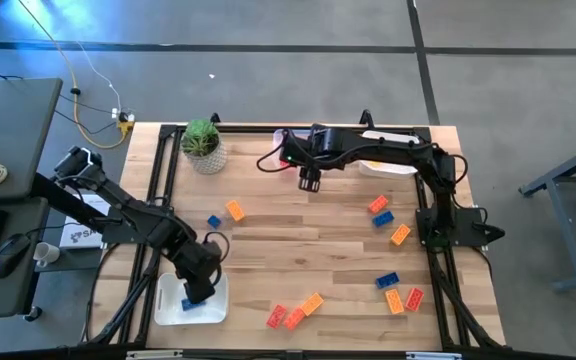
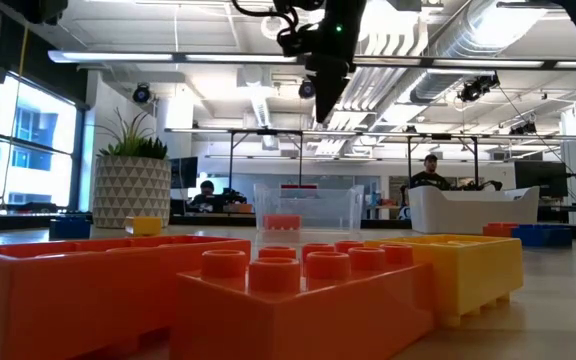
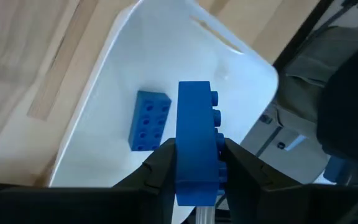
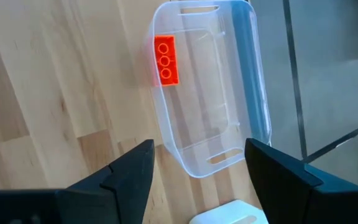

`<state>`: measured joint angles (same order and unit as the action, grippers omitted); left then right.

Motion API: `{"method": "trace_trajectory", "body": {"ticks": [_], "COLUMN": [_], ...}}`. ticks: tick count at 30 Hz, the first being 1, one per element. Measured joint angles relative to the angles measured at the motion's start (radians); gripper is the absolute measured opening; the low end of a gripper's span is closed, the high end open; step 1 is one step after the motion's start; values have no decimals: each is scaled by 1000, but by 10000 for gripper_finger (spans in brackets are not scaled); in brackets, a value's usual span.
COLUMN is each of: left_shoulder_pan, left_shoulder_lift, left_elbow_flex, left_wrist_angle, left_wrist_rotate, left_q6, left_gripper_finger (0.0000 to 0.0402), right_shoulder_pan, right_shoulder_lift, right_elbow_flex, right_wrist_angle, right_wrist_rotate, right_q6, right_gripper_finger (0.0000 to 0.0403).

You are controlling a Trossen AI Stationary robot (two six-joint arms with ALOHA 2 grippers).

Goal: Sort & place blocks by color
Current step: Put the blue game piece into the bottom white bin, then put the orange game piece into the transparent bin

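My left gripper point(image 1: 198, 285) hangs over a white tray point(image 1: 168, 300) at the table's near left and is shut on a blue brick point(image 3: 194, 124). A second blue brick point(image 3: 149, 119) lies flat on the tray's floor point(image 3: 104, 93). My right gripper point(image 1: 308, 182) is open and empty, high over the table's far middle, beside a clear bin point(image 4: 253, 74) that holds one red brick point(image 4: 166, 60). Loose blue, red and orange bricks lie on the table at the left middle point(image 1: 235, 210), right point(image 1: 383, 218) and near edge point(image 1: 294, 318). My left gripper pinches the blue brick between its two fingers, one finger on the studded top point(image 3: 216, 158) and one on the opposite face, at the brick's end nearest the wrist. The fingers come from above, pointing down. The brick stands on edge, lifted above the tray floor.
A potted plant point(image 1: 203, 145) stands at the far left. Another white tray point(image 1: 388, 166) sits at the far right under the right arm. Orange and yellow bricks point(image 2: 298, 290) lie close before the low camera. People and desks show in the room beyond.
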<state>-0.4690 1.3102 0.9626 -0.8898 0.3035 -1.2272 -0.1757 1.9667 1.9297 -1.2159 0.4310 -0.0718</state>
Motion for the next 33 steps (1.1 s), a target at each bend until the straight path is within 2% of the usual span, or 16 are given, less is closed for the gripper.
{"method": "trace_trajectory", "body": {"ticks": [3,10,17,22,28,33], "left_shoulder_pan": [-3,-3,0,7,15,63], "left_shoulder_lift": [6,6,5,-17,-76,-152], "left_elbow_flex": [-21,-41,-41,-41,-41,-41], "left_wrist_angle": [-2,0,0,1,0,-3], "left_wrist_rotate": [-1,-2,-1,-5,-49,-142], "left_q6": [-27,-79,-79,-68,-52,-11], "left_gripper_finger": [100,135,170,173,170,170], "right_shoulder_pan": [-7,-15,-14,-14,-14,-14], "right_shoulder_lift": [0,0,0,0,0,-17], "right_elbow_flex": [0,0,0,0,-1,-38], "right_wrist_angle": [-12,-91,-215,-293,-356,-354], "right_wrist_rotate": [-21,-177,-181,-188,-255,-293], "right_q6": [-13,-15,16,47,66,99], "right_gripper_finger": [238,238,238,238,238,238]}}
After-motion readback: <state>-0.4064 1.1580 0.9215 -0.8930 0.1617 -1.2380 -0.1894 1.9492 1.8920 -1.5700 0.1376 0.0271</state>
